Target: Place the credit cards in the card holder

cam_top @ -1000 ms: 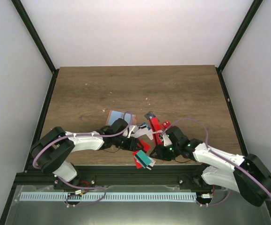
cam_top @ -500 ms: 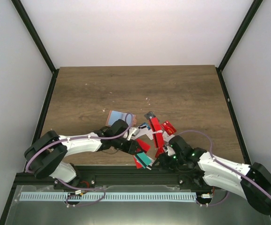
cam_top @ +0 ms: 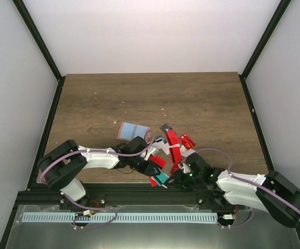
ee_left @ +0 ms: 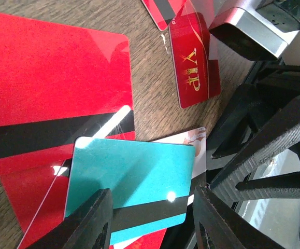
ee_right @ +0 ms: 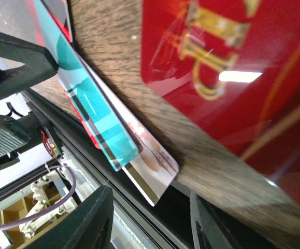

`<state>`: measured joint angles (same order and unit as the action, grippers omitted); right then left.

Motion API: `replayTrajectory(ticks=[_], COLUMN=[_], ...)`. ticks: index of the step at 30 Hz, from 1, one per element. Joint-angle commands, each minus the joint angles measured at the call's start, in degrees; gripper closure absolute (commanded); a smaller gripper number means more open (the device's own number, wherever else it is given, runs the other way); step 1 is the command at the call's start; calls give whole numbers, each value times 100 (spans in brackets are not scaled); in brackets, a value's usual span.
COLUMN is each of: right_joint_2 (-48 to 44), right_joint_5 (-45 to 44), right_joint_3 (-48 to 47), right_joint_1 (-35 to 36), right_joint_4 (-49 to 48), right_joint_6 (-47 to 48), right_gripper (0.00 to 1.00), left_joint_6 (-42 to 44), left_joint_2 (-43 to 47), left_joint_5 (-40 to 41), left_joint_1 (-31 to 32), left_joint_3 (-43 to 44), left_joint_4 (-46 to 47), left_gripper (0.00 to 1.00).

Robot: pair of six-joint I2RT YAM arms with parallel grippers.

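Observation:
The salmon-brown card holder (cam_top: 133,131) lies flat left of a heap of credit cards (cam_top: 171,143), mostly red. A teal card with a black stripe (cam_top: 160,178) sticks out over the table's front edge on top of a white card. In the left wrist view the teal card (ee_left: 134,176) lies between the open fingers of my left gripper (ee_left: 152,220); the white card (ee_left: 194,136) shows under it. My right gripper (ee_right: 147,223) is open just off the table edge, facing the overhanging white card (ee_right: 151,167) and teal card (ee_right: 98,114). In the top view, my left gripper (cam_top: 152,169) and right gripper (cam_top: 174,177) flank these cards.
A red card with a black stripe (ee_left: 51,88) and a red VIP card (ee_left: 194,67) lie flat next to the teal one. The VIP card (ee_right: 227,67) also fills the right wrist view. A black frame rail (cam_top: 139,193) runs just below the table's front edge.
My left gripper has moved from beside the card holder toward the front edge, over the teal card. My right gripper has dropped from the card heap to the front edge.

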<state>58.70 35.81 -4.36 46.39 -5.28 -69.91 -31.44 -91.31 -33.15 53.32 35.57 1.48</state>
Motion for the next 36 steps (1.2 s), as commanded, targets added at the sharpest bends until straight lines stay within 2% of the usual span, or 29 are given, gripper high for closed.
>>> replayTrajectory(ticks=[1,10,14,16,22,32,36], right_joint_2=[243,510,398,277,-434,-1758,-2205], right_joint_5=[-278,-250,-280,-306,-719,-1155,-1822], right_joint_3=[157,247,202,170,-266,-750,-1219], right_joint_1=[28,28,27,28,13,-51,-60], right_joint_4=[-1032,-1725,-1605,-1407,319,2634,3589], right_joint_6=[-285,-340,-309,-264,167,707,903], right_gripper=[59,81,93,95,99,99,99], left_joint_6=[34,-67,-128,-149,-209,-218,-263], left_joint_2=[-155,-109,-128,-165,82,378,467], left_joint_5=[-17,-40,-90,-98,107,427,492], left_joint_1=[102,140,137,140,136,96,84], left_joint_3=[-42,-164,-193,-198,-92,160,192], left_joint_4=[96,228,361,396,275,-115,-147], left_gripper=[55,55,55,55,56,56,56])
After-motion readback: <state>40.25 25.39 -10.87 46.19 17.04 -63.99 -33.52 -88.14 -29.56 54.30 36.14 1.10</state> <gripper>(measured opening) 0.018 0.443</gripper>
